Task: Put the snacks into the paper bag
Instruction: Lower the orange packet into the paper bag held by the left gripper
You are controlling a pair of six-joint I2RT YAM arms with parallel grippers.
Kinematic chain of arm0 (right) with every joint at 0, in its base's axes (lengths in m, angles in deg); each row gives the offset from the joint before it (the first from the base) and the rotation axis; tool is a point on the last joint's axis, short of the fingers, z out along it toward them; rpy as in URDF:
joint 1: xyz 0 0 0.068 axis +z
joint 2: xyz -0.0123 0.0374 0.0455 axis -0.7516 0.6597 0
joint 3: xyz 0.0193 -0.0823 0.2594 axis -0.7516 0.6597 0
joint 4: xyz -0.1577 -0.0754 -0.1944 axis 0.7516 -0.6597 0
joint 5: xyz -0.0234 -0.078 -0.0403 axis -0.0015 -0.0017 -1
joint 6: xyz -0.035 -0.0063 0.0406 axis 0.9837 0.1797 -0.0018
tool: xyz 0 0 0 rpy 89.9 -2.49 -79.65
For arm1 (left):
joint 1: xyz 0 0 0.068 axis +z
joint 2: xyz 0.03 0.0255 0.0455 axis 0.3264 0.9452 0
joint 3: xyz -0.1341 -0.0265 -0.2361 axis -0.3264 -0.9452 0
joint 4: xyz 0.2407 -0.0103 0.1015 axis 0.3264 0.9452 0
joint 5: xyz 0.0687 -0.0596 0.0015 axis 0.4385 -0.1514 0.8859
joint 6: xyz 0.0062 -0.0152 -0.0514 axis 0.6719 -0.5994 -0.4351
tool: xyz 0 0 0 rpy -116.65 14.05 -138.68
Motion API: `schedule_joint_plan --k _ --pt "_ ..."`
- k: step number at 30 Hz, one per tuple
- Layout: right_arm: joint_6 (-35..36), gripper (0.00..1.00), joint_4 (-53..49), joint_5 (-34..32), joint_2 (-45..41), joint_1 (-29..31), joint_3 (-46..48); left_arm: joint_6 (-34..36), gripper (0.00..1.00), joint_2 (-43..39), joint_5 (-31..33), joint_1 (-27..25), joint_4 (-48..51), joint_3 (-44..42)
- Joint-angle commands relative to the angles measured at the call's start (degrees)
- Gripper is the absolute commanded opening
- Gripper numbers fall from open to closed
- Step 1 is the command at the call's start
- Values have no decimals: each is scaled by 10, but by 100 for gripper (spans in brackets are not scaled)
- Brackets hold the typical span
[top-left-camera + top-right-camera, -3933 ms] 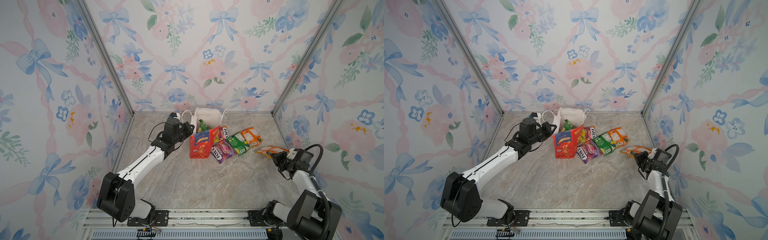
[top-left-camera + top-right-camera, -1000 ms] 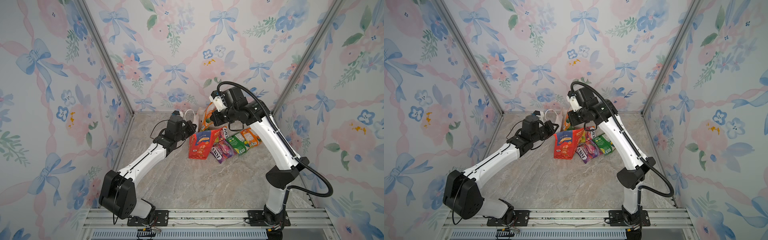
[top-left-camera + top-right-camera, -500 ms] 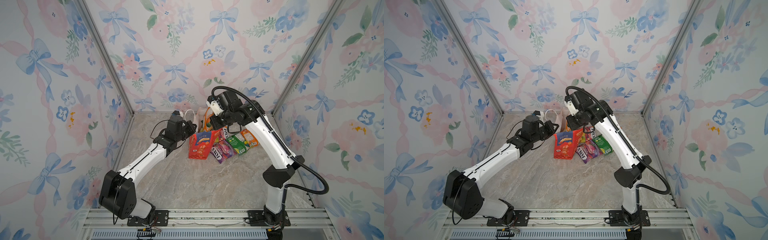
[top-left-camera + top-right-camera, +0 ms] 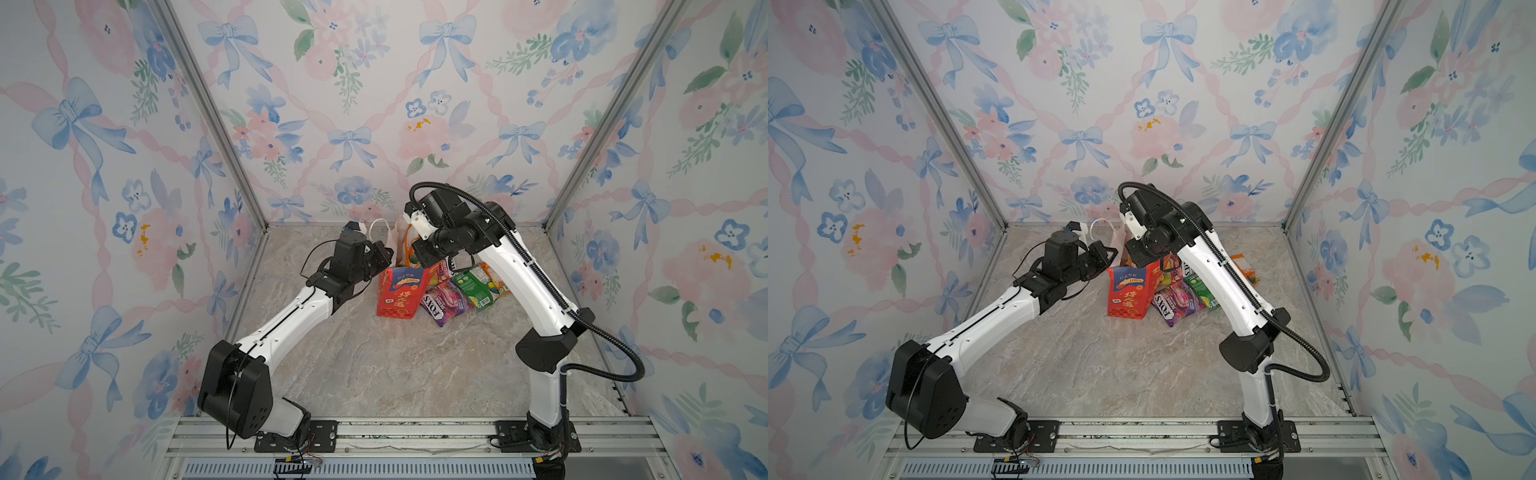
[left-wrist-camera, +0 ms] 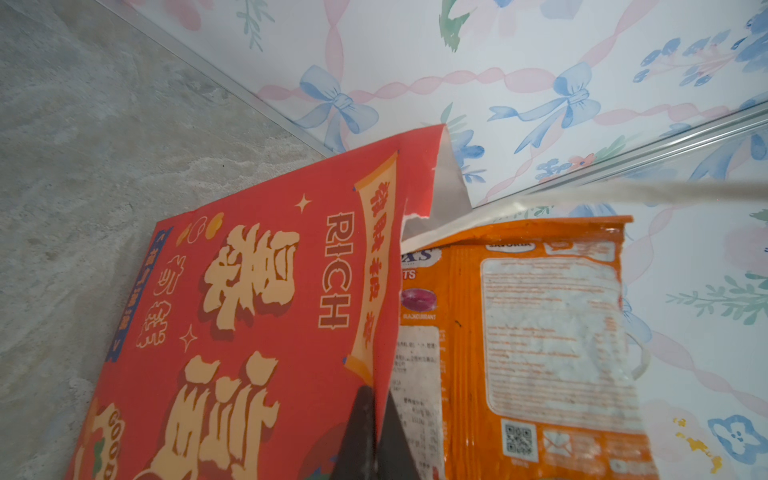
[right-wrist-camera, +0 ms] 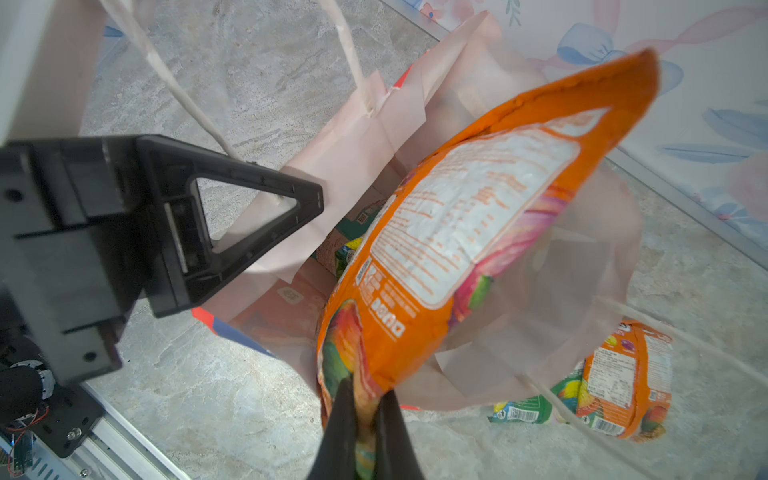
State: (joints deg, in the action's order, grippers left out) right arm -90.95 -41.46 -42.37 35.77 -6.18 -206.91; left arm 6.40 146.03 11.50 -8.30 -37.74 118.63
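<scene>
Near the back edge of the marble table (image 4: 374, 374), the tall red paper bag (image 4: 398, 293) is being pinched at its rim by the closed left gripper (image 5: 375, 409); a glossy orange packet (image 6: 478, 232) is being held over its mouth by the closed right gripper (image 6: 365, 409).

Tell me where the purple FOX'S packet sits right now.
In both top views the purple FOX'S packet lies on the marble tabletop, just right of the base of the red paper bag, with the green packet on its far side.

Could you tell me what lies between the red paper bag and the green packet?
The purple FOX'S packet, and a reddish packet behind it, in both top views.
</scene>
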Motion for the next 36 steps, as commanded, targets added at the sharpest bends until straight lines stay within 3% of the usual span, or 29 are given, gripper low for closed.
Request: schedule_joint_plan --k 1,21,32,36 --pt "8 0 -27 -12 -7 14 -7 11 0 -10 5 0 -41 7" --pt "-30 0 -72 -19 -23 65 40 4 0 -26 0 10 -55 -20" --pt "-37 0 -71 -34 -14 70 16 2 0 -30 -1 11 -58 -24" --pt "-40 19 -78 -48 -4 70 -5 1 0 -30 -2 10 -59 -23"
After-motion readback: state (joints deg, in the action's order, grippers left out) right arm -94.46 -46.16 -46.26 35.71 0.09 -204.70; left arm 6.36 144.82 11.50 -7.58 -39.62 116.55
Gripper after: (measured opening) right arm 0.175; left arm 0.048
